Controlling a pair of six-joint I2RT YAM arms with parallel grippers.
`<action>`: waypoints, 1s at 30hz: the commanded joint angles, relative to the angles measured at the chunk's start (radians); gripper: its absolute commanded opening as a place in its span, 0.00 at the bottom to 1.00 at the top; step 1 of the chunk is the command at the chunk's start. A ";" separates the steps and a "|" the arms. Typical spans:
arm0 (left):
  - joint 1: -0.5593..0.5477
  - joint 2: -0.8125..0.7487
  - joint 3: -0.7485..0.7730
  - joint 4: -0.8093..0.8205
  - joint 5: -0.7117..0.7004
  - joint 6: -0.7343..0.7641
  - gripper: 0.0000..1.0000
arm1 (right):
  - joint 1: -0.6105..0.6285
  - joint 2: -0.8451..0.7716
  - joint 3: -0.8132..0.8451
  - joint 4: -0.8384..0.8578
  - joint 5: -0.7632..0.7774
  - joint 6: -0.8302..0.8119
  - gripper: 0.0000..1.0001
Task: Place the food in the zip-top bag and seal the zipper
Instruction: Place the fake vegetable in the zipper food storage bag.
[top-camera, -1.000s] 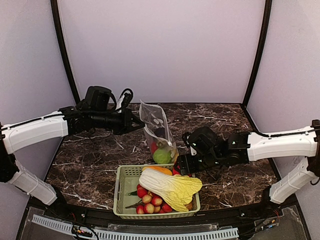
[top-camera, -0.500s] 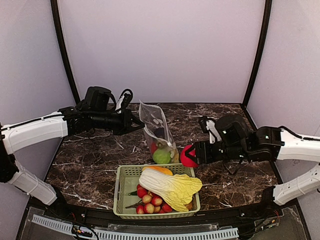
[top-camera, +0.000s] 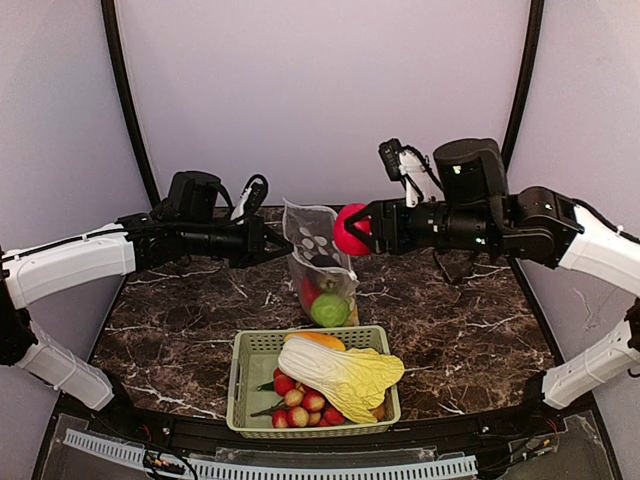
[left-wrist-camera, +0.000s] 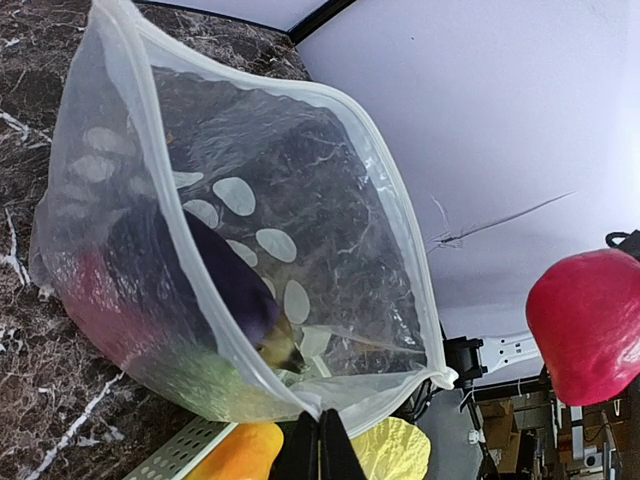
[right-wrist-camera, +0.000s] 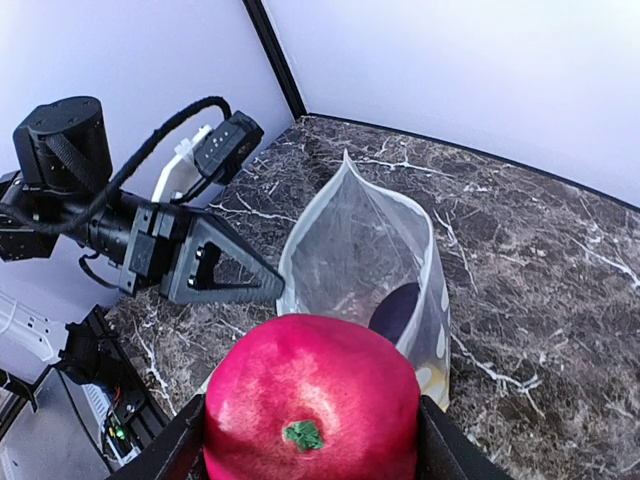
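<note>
The zip-top bag (top-camera: 318, 258) stands upright on the table with its mouth open. Inside it are a green apple (top-camera: 328, 310), something red (top-camera: 307, 292) and a dark purple item (top-camera: 322, 266). My left gripper (top-camera: 283, 244) is shut on the bag's mouth edge and holds it up; the left wrist view shows the pinch (left-wrist-camera: 320, 440) on the bag (left-wrist-camera: 300, 190). My right gripper (top-camera: 362, 228) is shut on the magenta-pink fruit (top-camera: 349, 230), held in the air just right of and above the bag's mouth. In the right wrist view the fruit (right-wrist-camera: 312, 395) hangs over the open bag (right-wrist-camera: 360, 245).
A pale green basket (top-camera: 247, 395) sits at the near edge, in front of the bag. It holds the napa cabbage (top-camera: 345, 375), an orange item (top-camera: 315, 340) and several small red fruits (top-camera: 300, 402). Black frame posts stand at both back corners.
My right gripper took the pink fruit from the basket's right corner and lifted it up and left to beside the bag's mouth. The left arm and bag held still.
</note>
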 joint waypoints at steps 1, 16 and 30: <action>0.005 -0.035 0.019 0.021 0.036 0.037 0.01 | -0.036 0.133 0.115 0.033 -0.037 -0.127 0.57; 0.005 -0.022 0.008 0.027 0.042 0.019 0.01 | -0.131 0.454 0.321 0.067 -0.105 -0.194 0.57; 0.005 -0.033 -0.006 0.038 0.033 0.002 0.01 | -0.137 0.610 0.511 0.018 -0.095 -0.214 0.84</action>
